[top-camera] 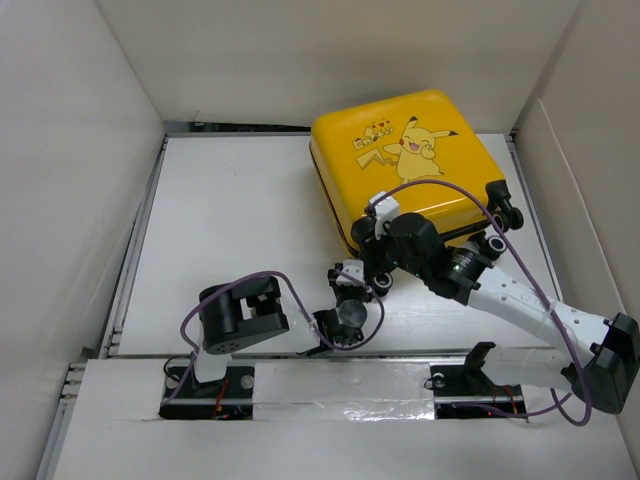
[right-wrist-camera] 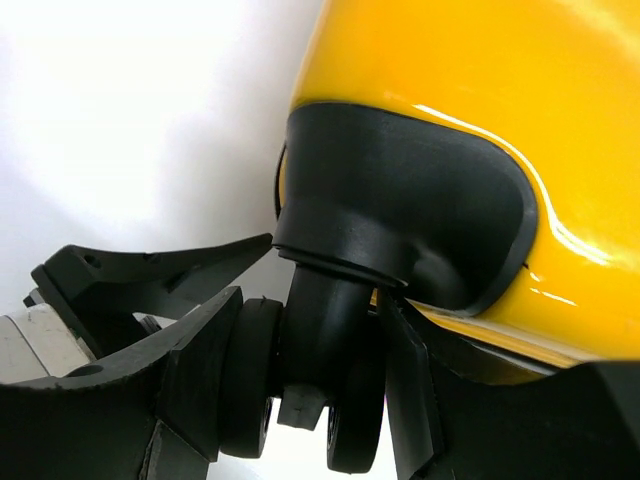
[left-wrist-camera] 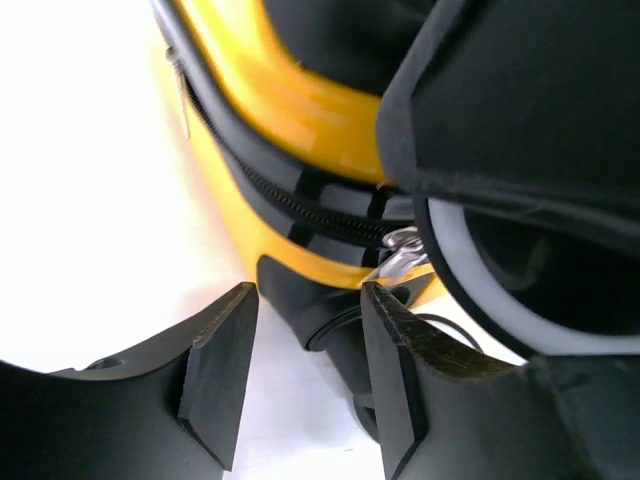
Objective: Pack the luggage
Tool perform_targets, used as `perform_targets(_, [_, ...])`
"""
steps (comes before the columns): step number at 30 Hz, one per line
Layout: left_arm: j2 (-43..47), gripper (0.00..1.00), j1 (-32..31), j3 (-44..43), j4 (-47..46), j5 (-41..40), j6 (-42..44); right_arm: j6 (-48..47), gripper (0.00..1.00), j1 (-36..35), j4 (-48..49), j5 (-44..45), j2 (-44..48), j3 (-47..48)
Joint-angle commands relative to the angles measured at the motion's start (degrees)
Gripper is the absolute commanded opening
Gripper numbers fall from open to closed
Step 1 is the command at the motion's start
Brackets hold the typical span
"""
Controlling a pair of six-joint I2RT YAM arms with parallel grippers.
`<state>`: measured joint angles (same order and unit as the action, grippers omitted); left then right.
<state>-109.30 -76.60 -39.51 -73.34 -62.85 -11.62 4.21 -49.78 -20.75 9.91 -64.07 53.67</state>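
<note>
One piece of luggage (top-camera: 410,150), a glossy yellow hard-shell case with rounded corners, lies flat and closed toward the far right corner of the table (top-camera: 230,220), cartoon face up. The right gripper (right-wrist-camera: 310,370) is at the case's near left corner. Its jaws are partly closed, with a pad against each side of a black twin caster wheel (right-wrist-camera: 350,420), which hangs from a matte black moulded housing (right-wrist-camera: 400,190). Only the right wrist view shows this contact. The left gripper (left-wrist-camera: 305,320) stands close by at the case's near edge, jaws at a moderate gap and holding nothing; its flat black pads (left-wrist-camera: 215,385) are clear of the shell. Only the left wrist view shows the black zipper band (left-wrist-camera: 300,195) and a metal zipper pull (left-wrist-camera: 400,252) near one fingertip. The top view alone shows the printed face and the white panels (top-camera: 300,50) around the table.
</note>
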Motion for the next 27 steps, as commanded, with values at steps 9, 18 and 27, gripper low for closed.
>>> perform_targets(9, [4.4, 0.49, -1.9, 3.3, -29.6, 9.6, 5.0, 3.4, 0.0, -6.8, 22.9, -29.1, -1.8, 3.5])
perform_targets(18, [2.3, 0.48, 1.1, 1.9, -39.9, 8.4, 12.9, 4.7, 0.0, -8.8, 22.7, -32.5, -1.9, 4.5])
perform_targets(27, [2.5, 0.54, 2.9, -0.6, -45.1, 14.7, 13.1, 7.2, 0.0, -10.1, 25.2, -29.5, 1.2, -0.3])
